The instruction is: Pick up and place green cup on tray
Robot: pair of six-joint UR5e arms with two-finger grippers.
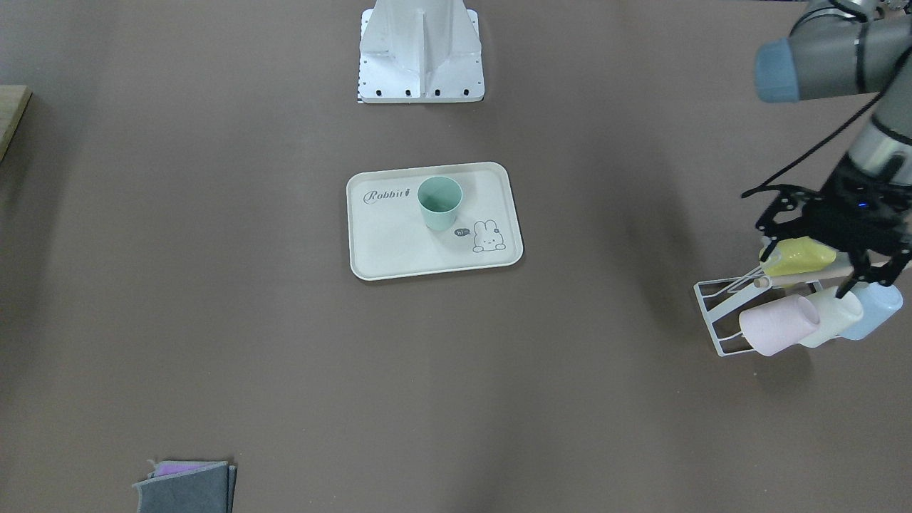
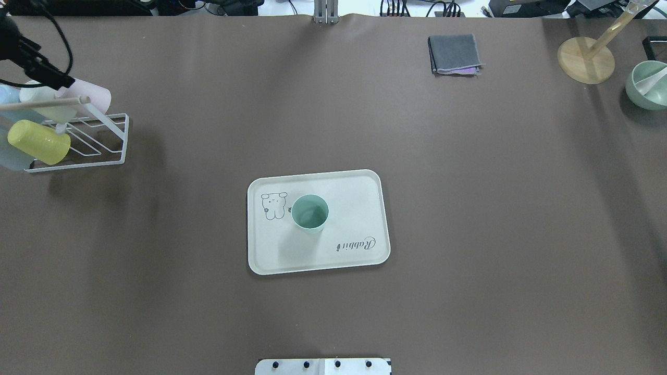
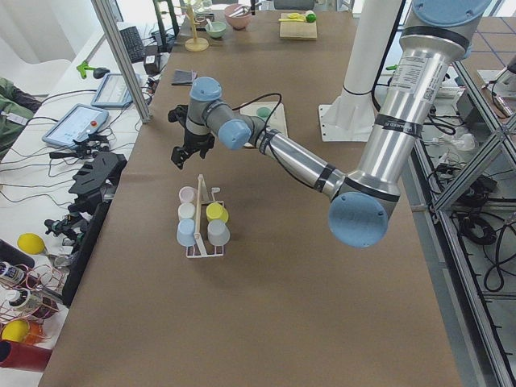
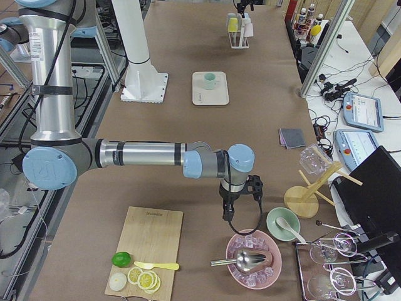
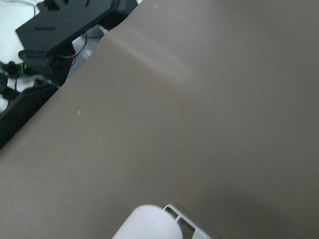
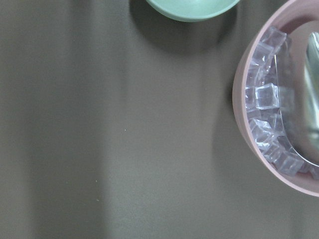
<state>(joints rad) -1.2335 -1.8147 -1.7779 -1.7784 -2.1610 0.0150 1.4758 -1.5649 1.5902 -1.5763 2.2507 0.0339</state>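
Note:
The green cup (image 1: pixel 439 203) stands upright on the cream "Rabbit" tray (image 1: pixel 399 246), mouth up, between the script and the bunny drawing; it also shows in the overhead view (image 2: pixel 310 212) on the tray (image 2: pixel 359 208). My left gripper (image 1: pixel 812 265) is open and empty, hovering over the cup rack at the table's left end, far from the tray. My right gripper (image 4: pixel 240 202) shows only in the exterior right view, near a pink bowl, and it is open.
A white wire rack (image 2: pixel 99 151) holds pink, whitish, blue and yellow cups. A folded grey cloth (image 2: pixel 454 53), a wooden stand (image 2: pixel 586 60) and a green bowl (image 2: pixel 649 83) sit at the far right. A pink bowl of ice (image 6: pixel 279 99) lies under the right wrist.

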